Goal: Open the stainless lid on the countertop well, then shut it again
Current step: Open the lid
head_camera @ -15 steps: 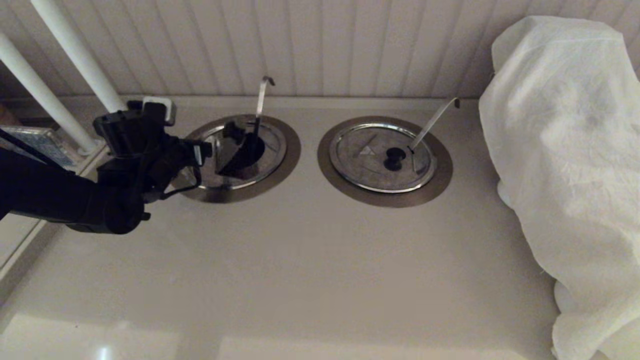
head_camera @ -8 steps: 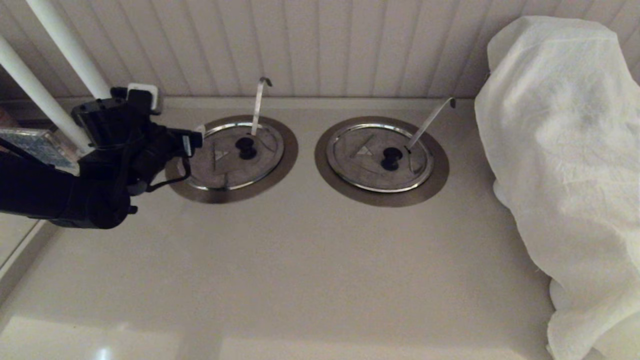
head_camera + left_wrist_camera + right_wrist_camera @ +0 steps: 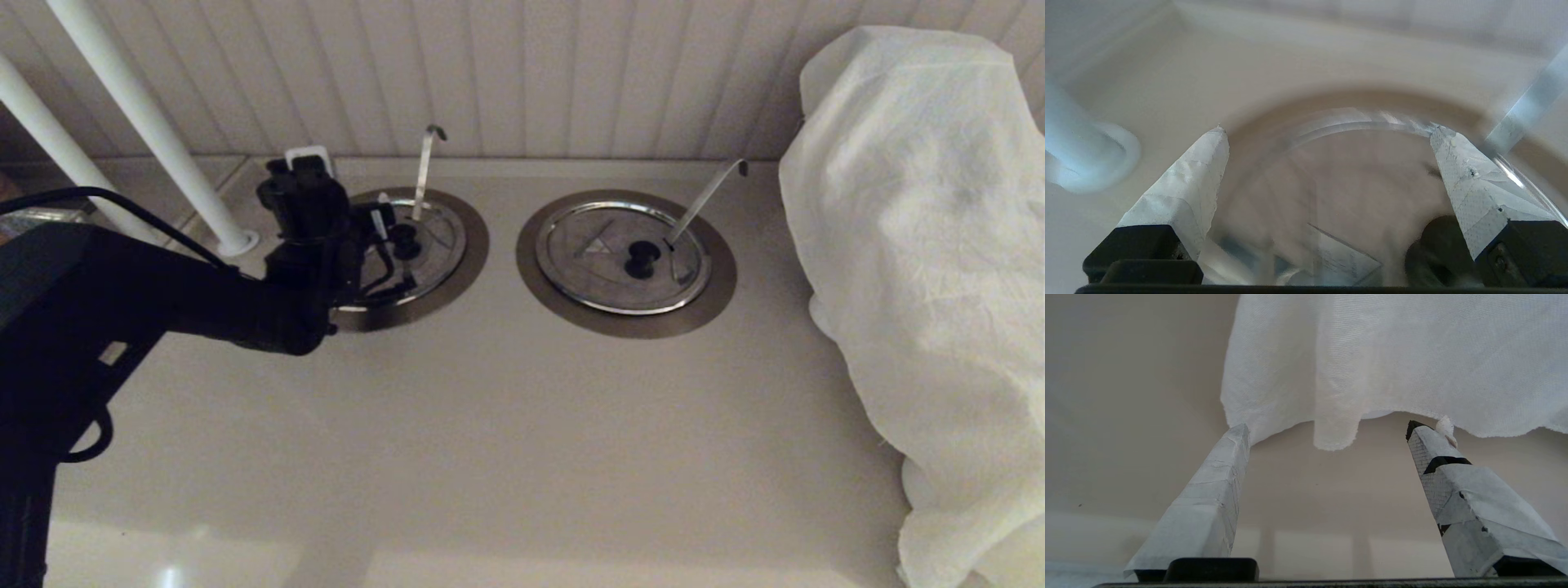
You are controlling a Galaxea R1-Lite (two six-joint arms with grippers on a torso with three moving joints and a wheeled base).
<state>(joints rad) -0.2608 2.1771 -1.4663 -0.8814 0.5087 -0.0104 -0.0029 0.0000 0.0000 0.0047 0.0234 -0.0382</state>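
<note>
The lid (image 3: 424, 245) lies flat in its well (image 3: 465, 269), and the left gripper (image 3: 380, 233) hovers low over its near-left part. The danger here is a clumsy contact. The black knob (image 3: 1433, 249) sits just beside one finger (image 3: 1470, 192), at that finger's base rather than between the tips. If the arm drops or swings across now, that finger could clip the knob and skid the lid off its seat. Just beyond that same finger stands the ladle handle (image 3: 424, 170), near upright through the lid's notch. A sideways sweep could knock it and lever the lid up at the edge. The shiny steel looks slippery too, so a glancing touch would likely slide rather than grip.

Now the tool itself: the jaws are spread wide in the wrist view, with the lid's face showing between them. They hold nothing, and I cannot tell whether either tip touches the steel.

The right gripper (image 3: 1327, 428) is parked well off to the side, facing the white cloth (image 3: 1404, 355), jaws also spread, holding nothing.

The twin lid (image 3: 624, 257) lies untouched, well beyond the left gripper to its right.
</note>
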